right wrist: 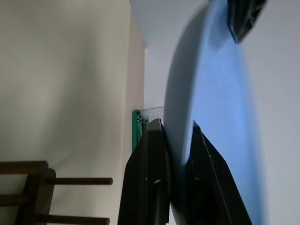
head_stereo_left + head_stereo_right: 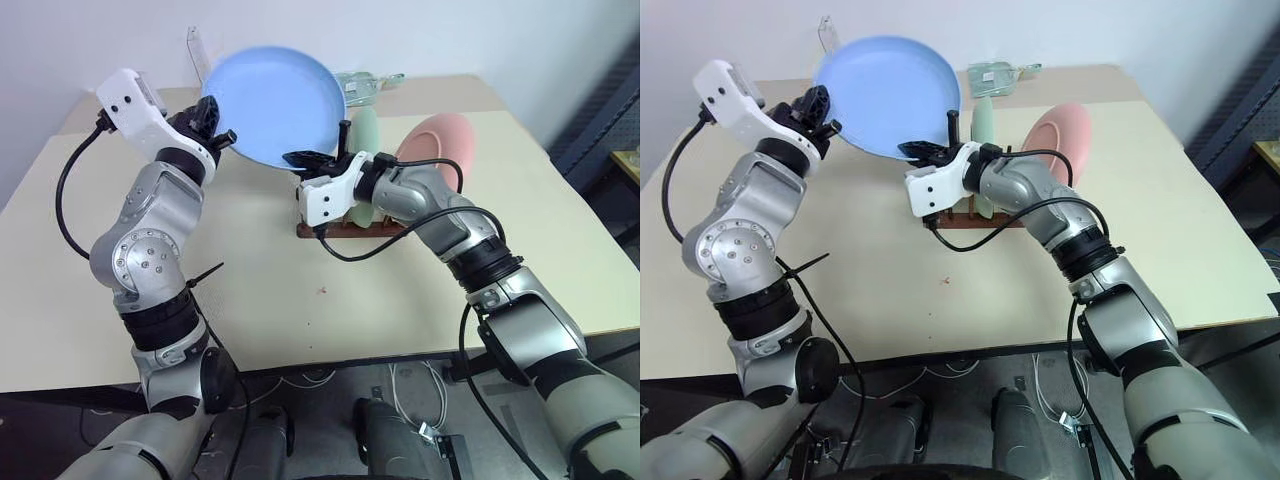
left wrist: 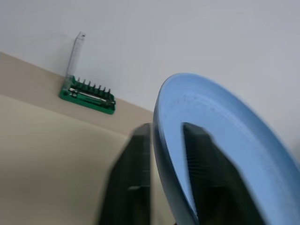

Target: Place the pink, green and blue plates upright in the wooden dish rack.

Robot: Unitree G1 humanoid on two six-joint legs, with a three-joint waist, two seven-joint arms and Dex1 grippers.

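Head pair: looking forward and down from above both arms, over the beige worktop [image 2: 260,300], sharing nearly the same scene, slightly offset sideways. Wrist views: set close behind each end effector, facing along its fingers, both very near the blue plate [image 3: 220,136].

Layout of the scene. The dish rack [image 2: 345,228] stands on the bench [image 2: 260,300], near its middle. Two plates stand upright in the rack: one [image 2: 363,135] near the rack's middle, another [image 2: 440,140] at its right end. A third plate [image 2: 275,105] is raised above the bench, left of and behind the rack, between the left hand [image 2: 215,125] at its left rim and the right hand [image 2: 308,158] at its lower rim. A bit holder [image 3: 87,93] lies at the bench's far edge.
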